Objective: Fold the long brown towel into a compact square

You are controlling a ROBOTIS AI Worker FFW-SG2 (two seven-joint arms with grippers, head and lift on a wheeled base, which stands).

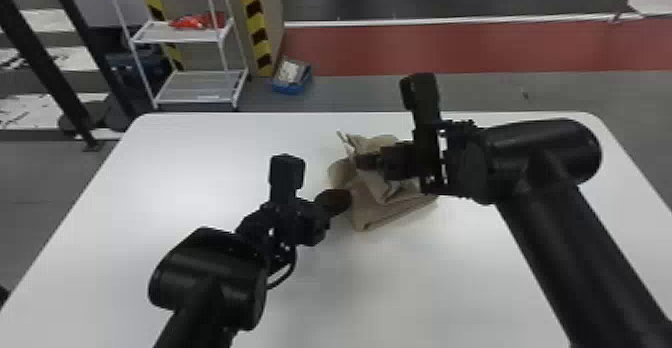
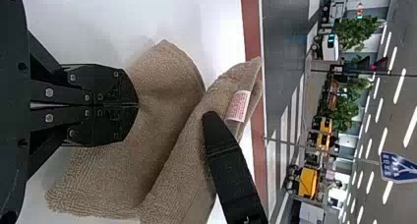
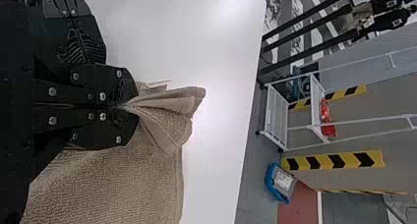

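1. The long brown towel [image 1: 368,212] lies partly folded on the white worktop [image 1: 165,197], at about one o'clock from its middle in the head view. Its six o'clock side shows a layered fold; the top is rumpled.
2. A care label [image 2: 238,106] shows near one edge, seemingly a loose layer waiting to be tucked in.
3. The right gripper [image 3: 124,106], reaching in from the towel's three o'clock, has its jaws closed on a bunched edge, pleats fanning past the tips, probably to draw that flap over.
4. The left gripper [image 2: 137,105] comes from eight o'clock, jaws pressed together at the towel; I cannot tell whether cloth is pinched. It probably steadies the pile against dragging.
5. Next, the flap likely wants laying flat; released bunched, it could spoil the square.
6. A white wire rack [image 1: 190,84] stands beyond, towards eleven o'clock.
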